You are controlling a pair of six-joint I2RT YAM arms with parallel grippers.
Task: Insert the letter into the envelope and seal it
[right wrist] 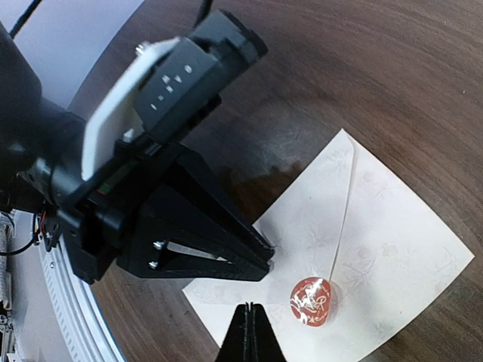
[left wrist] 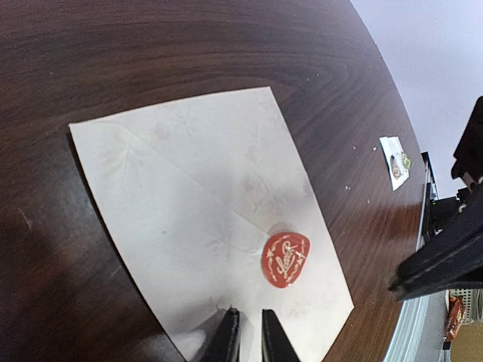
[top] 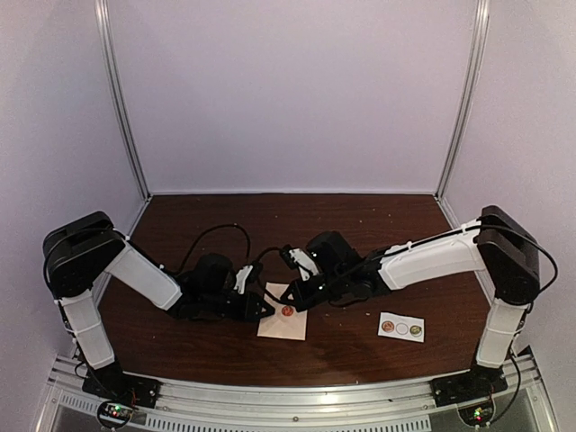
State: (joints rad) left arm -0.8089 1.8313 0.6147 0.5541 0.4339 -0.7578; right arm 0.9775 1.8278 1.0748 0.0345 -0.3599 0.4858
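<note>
The pale cream envelope [top: 282, 324] [left wrist: 204, 204] [right wrist: 377, 249] lies flat on the dark wood table. Its pointed flap is folded down, and a round red sticker [top: 287, 310] [left wrist: 285, 259] [right wrist: 311, 301] sits over the flap's tip. My left gripper [top: 267, 308] [left wrist: 248, 313] [right wrist: 268, 255] rests its tips on the envelope's left part, just beside the sticker. Its fingers stand a narrow gap apart with nothing between them. My right gripper [top: 293, 304] [right wrist: 250, 308] hovers shut and empty just above the envelope, close to the sticker. The letter is hidden from view.
A small white strip with round stickers [top: 401, 328] [left wrist: 395, 158] lies on the table to the right of the envelope. Both arms meet over the table's middle front. Metal posts and pale walls enclose the back and sides.
</note>
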